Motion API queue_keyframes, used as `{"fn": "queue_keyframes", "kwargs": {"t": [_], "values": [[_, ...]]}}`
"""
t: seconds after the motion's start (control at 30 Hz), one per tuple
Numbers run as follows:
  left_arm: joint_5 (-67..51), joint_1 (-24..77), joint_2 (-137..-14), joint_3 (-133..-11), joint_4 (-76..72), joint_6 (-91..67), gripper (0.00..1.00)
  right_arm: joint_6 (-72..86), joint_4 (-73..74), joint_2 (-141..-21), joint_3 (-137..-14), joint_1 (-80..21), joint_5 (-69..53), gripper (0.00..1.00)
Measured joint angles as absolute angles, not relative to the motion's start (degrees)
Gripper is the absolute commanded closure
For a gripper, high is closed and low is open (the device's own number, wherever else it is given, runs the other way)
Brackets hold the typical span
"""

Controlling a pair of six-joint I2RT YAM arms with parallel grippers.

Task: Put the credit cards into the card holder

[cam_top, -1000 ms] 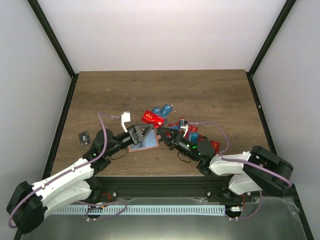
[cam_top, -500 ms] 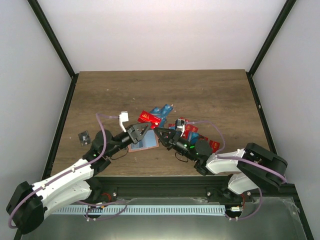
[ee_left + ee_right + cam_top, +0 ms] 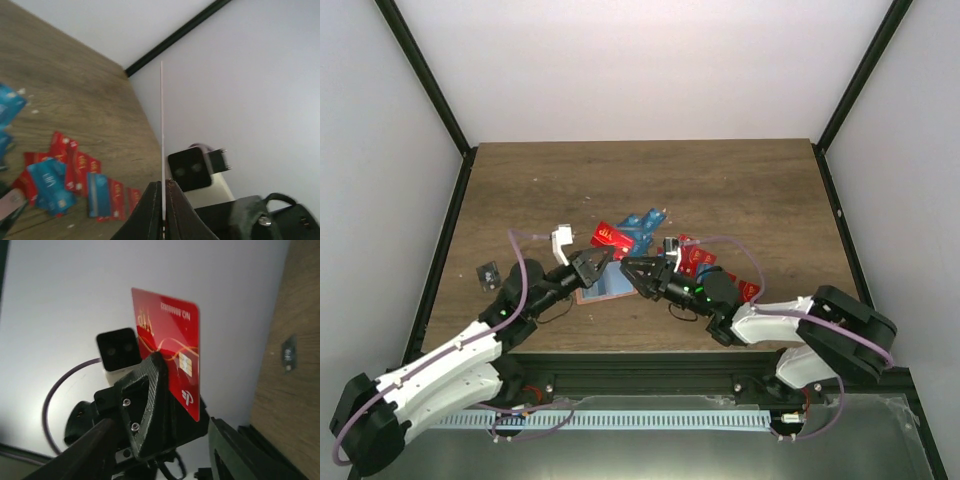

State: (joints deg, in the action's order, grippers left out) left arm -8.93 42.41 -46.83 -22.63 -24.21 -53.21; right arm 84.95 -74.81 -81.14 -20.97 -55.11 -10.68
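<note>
Your left hand [image 3: 163, 192] has just clamped on the red card [image 3: 167, 347]. Your right hand [image 3: 632, 270], just beside it, has opened and released it. The card holder [image 3: 590, 296] lies on the worktop just under both hands, so insertion comes next, I judge.

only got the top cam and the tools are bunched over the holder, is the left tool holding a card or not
Observer: Yes. In the left wrist view the left tool is shut on a card, seen edge-on and standing straight up out of its fingertips.
Operator: and the other one, gripping it too
Observer: No. In the right wrist view the right tool has its fingers spread wide, with the left tool between them, and neither finger touches the card.
</note>
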Motion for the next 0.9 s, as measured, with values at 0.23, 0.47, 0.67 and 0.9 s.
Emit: {"fn": "queue_keyframes", "kwargs": {"t": [0.23, 0.47, 0.67, 0.9], "values": [[-5.0, 37.7, -42.6, -27.9, -0.9, -45.6, 0.96, 67.2, -38.5, -74.8, -32.3, -50.9, -15.0, 0.27], [-13.6, 28.1, -52.6, -27.7, 11.1, -37.4, 0.96, 45.6, -2.3, -79.6, -48.6, -50.4, -6.2, 0.19], [-18.4, 27.7, -55.2, -26.5, 13.8, -35.1, 0.96, 37.1, 10.3, -90.6, -51.9, -50.3, -2.8, 0.20], [-19.6, 27.6, -55.7, -26.5, 14.3, -34.0, 0.96, 32.8, 16.0, -98.8, -57.4, -50.2, 2.3, 0.23]]}}
